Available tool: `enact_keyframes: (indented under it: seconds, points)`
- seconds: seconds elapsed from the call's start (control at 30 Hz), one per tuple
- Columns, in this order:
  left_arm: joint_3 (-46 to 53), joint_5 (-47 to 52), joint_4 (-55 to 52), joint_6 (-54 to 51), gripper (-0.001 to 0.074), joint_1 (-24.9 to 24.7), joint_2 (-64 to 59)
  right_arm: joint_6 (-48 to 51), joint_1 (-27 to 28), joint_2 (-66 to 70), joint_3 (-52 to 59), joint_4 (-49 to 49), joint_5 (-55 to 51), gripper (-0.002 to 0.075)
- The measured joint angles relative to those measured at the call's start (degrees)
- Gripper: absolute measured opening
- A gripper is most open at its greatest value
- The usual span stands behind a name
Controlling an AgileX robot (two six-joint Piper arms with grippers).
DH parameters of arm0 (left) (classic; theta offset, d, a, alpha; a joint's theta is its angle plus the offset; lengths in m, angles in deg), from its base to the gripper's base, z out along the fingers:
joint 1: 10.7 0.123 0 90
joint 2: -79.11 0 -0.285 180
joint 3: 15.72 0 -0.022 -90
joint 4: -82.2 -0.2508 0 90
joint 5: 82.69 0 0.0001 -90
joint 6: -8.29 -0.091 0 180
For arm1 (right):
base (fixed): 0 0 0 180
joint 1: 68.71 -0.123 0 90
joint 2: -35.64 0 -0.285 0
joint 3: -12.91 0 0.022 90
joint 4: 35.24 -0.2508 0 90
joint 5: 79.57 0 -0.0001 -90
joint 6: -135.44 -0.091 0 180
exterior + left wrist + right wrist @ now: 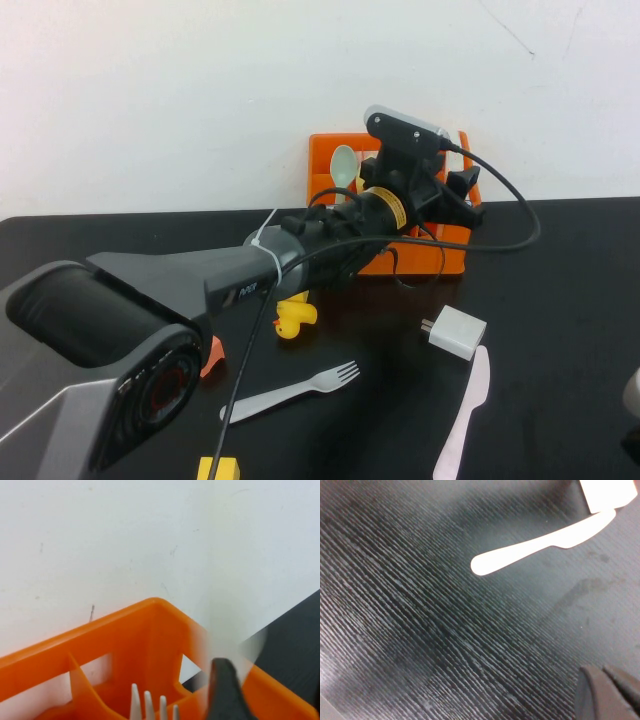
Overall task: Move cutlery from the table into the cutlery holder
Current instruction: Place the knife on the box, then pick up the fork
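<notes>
- Two grippers: left gripper (462,190) over the cutlery holder (322,160), upper centre, jaw state unreadable; right gripper (607,692) clenched, high over the table (560,260).
- Loose cutlery: pale grey fork (290,392) bottom centre; pale pink knife (466,412) lower right.
- Step advice: release fully, then lift straight up clear of the dividers.
- Obscured: holder mostly behind the arm; fork tines (148,707) cut off inside.
</notes>
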Motion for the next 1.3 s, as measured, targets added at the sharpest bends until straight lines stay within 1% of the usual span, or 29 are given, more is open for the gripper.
enact_keyframes:
  seconds: [0.07, 0.13, 0.2, 0.3, 0.4, 0.53, 0.57, 0.63, 0.73, 0.8, 0.9, 0.97, 1.07, 1.17, 1.23, 1.3]
  points:
    - [0.0, 0.6, -0.3, 0.0, 0.0393, 0.0, 0.1, 0.0, 0.0, 0.0, 0.0, 0.0, 0.0, -0.0002]
    - [0.0, 1.6, -0.4, 0.0, 0.0395, 0.0, 0.9, 0.0, 0.0, 0.0, 0.0, -0.1, 0.0, -0.0002]
    - [0.0, 3.3, -0.5, -1.0, 0.038, 0.0, 2.2, 0.0, 0.0, 0.0, 0.0, -0.1, 0.0, -0.0002]
    - [0.0, 8.1, -0.7, -4.0, 0.0332, 0.0, 5.7, 0.0, 0.0, 0.0, 0.0, 0.1, 0.1, -0.0002]
    - [0.0, 17.3, -1.0, -5.6, 0.0237, 0.0, 11.0, 0.2, 0.0, 0.0, 0.0, 0.3, 1.2, -0.0002]
    - [0.0, 33.6, -1.0, -6.2, 0.0074, 0.0, 18.1, 0.4, 0.0, 0.0, 0.0, 0.6, 3.6, -0.0002]
    - [0.0, 38.4, -1.0, -6.3, 0.0048, 0.0, 19.9, 0.4, 0.0, 0.0, 0.0, 0.6, 4.2, -0.0002]
    - [0.0, 47.7, -1.0, -6.9, 0.0022, 0.1, 22.5, 0.6, 0.0, 0.0, 0.0, 0.7, 5.1, -0.0002]
    - [0.0, 58.5, -0.9, -8.5, 0.0006, 0.3, 25.8, 1.4, 0.0, 0.0, 0.0, 0.7, 5.6, -0.0002]
    - [0.3, 64.0, 0.3, -10.8, 0.0003, 0.7, 27.2, 1.8, 0.0, 0.0, 0.0, 0.7, 5.6, -0.0002]
    - [1.8, 71.9, 5.7, -14.6, 0.0, 1.8, 28.3, 2.1, 0.0, 0.0, 0.0, 0.7, 4.9, -0.0002]
    - [3.6, 75.8, 11.6, -18.8, 0.0, 3.2, 28.7, 2.6, 0.0, 0.0, 0.0, 0.8, 3.9, -0.0002]
    - [7.3, 79.7, 22.4, -27.2, 0.0, 5.5, 28.7, 3.0, 0.0, 0.0, 0.0, 0.8, 2.3, -0.0002]
    - [11.2, 81.1, 30.8, -34.3, 0.0, 7.6, 28.7, 3.1, 0.0, 0.0, 0.0, 0.8, 1.8, -0.0002]
    - [13.9, 81.2, 32.7, -38.4, 0.0, 8.1, 28.7, 3.1, 0.0, 0.0, 0.0, 0.8, 1.6, -0.0002]
    - [16.1, 80.5, 32.5, -41.2, 0.0, 8.3, 28.7, 3.1, 0.0, 0.0, 0.0, 1.0, 1.6, -0.0002]
